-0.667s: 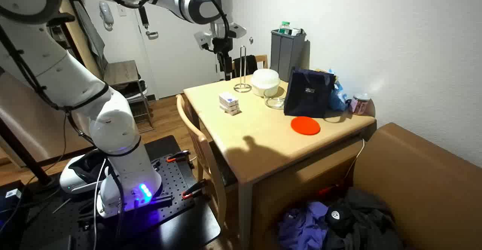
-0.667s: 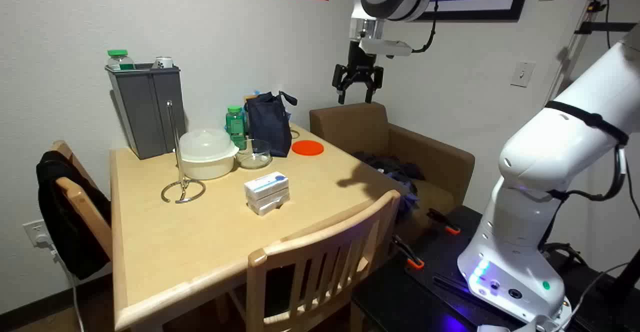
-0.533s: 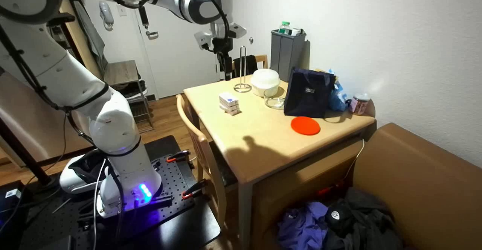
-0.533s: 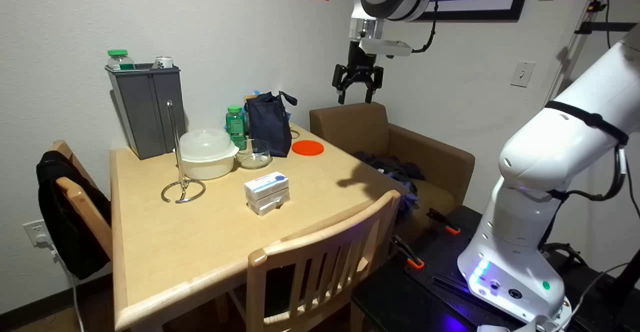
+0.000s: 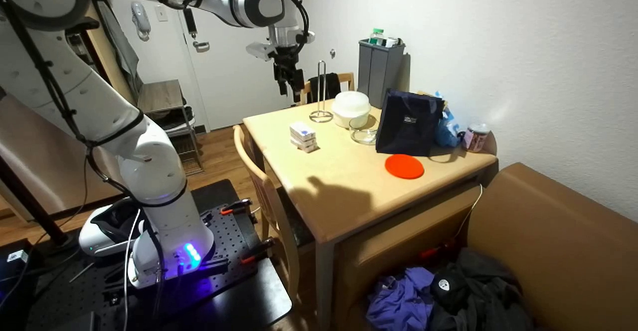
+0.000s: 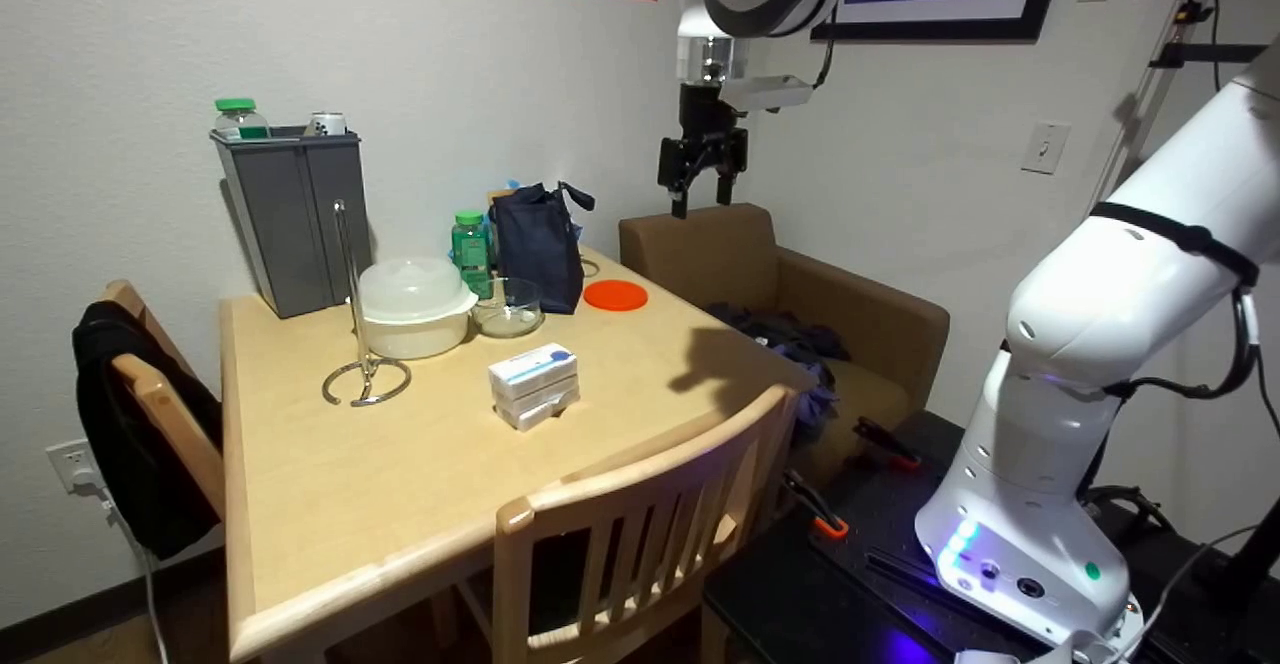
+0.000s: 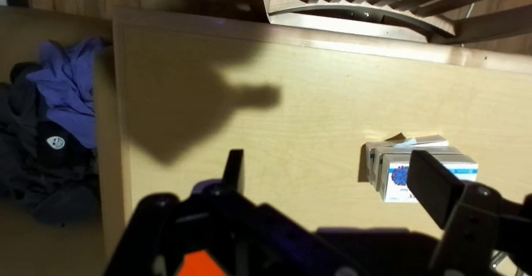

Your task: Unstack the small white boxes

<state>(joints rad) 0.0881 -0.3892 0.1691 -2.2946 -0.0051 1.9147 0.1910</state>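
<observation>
Three small white boxes sit in one stack on the light wood table, seen in both exterior views. In the wrist view the stack is at the right, partly hidden behind one finger. The top box has a blue stripe and a round blue print. A flap sticks out at the side of the lowest box. My gripper is open and empty, high above the table and well apart from the stack. Its two fingers stand wide apart in the wrist view.
A metal upright stand, a white lidded bowl, a glass dish, a navy bag and a red disc stand on the table. A wooden chair is pushed against the near edge. A grey bin stands behind.
My gripper has shifted to the left in both exterior views and turned a little. It stays open. Its shadow on the table has moved too. The boxes have not moved.
</observation>
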